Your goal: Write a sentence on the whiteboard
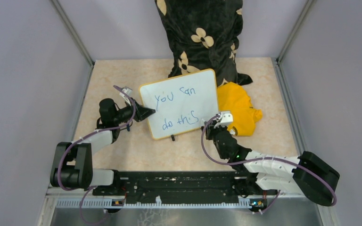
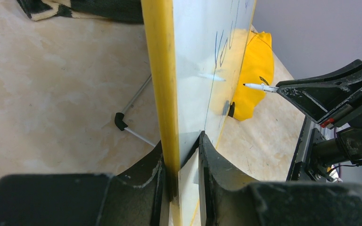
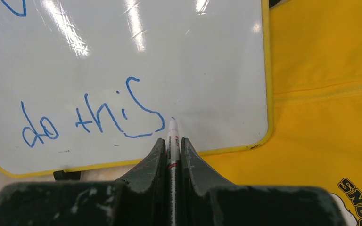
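Note:
The whiteboard [image 1: 181, 101] stands tilted on the table, white with a thin yellow frame. Blue words on it read "you can" over "do this" [image 1: 179, 109]. My left gripper [image 1: 146, 113] is shut on the board's left edge; in the left wrist view its jaws clamp the yellow frame [image 2: 162, 70]. My right gripper [image 1: 215, 121] is shut on a white marker [image 3: 173, 141]. The marker tip points at the board just right of the last "s" [image 3: 143, 110]; I cannot tell whether it touches. The board fills the upper left of the right wrist view [image 3: 122, 61].
A yellow cloth [image 1: 239, 110] lies right of the board and partly under its lower corner. A black flowered cloth [image 1: 200, 35] hangs behind it. A thin metal stand leg [image 2: 129, 120] rests on the table behind the board. Grey walls enclose the beige table [image 1: 273, 94].

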